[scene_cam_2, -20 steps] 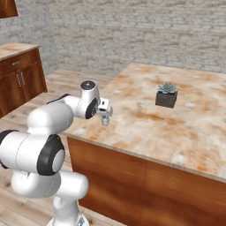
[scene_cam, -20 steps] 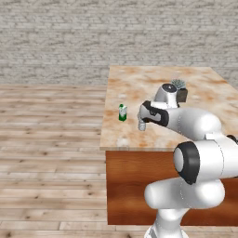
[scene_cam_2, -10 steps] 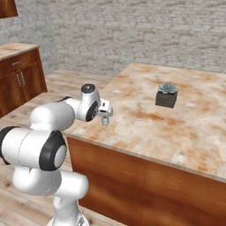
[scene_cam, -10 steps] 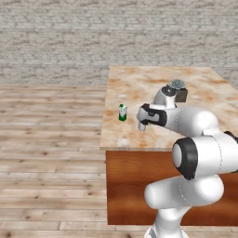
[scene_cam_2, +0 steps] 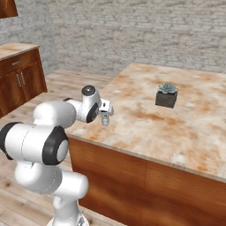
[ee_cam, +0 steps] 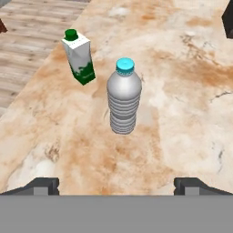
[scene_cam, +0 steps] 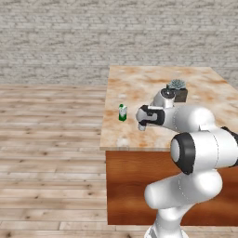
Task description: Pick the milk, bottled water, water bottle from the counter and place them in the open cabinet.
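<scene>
- End effector (ee_cam: 116, 185) hovers wide open above the beige marble worktop (ee_cam: 182, 118), gripping nothing
- Small clear blue-capped plastic bottle (ee_cam: 124, 96) stands upright at 12 o'clock of it
- Green-and-white peaked milk carton (ee_cam: 79, 57) stands at the bottle's 10 o'clock, apart

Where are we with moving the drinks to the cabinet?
Nothing is stored yet. The milk and the bottled water stand upright on the counter. The gripper is open, lined up on the bottled water without touching it. All picks and placements remain.
</scene>
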Controlling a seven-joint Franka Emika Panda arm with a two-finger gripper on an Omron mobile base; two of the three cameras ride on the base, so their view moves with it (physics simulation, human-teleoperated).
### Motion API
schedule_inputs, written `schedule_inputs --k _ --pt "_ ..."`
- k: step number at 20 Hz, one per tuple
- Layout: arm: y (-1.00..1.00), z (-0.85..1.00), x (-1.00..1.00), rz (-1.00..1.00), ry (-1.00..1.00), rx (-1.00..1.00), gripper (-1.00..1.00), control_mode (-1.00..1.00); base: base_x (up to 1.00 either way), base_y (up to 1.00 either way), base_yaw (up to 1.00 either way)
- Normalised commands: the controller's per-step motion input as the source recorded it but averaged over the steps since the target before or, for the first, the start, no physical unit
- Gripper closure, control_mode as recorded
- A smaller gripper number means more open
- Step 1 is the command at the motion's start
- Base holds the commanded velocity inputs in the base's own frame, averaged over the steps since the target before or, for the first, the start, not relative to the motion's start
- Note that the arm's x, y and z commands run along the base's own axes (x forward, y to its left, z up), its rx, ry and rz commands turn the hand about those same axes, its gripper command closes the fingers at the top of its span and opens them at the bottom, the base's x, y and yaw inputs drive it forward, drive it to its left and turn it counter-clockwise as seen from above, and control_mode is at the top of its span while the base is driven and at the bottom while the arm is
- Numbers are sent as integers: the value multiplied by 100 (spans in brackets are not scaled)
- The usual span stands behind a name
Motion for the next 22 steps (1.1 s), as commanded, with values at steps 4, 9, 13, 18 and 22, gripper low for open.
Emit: schedule_inputs --k 4,9,13,18,22 --pt "0 -12 17 0 -4 0 -100 -100 0 0 0" --pt "0 -8 16 0 0 0 -100 -100 0 0 0" --pt "0 -4 19 0 0 0 -100 -100 0 0 0" --pt "0 -8 22 0 0 0 -100 -100 0 0 0" --pt "0 -13 19 0 0 0 -100 -100 0 0 0"
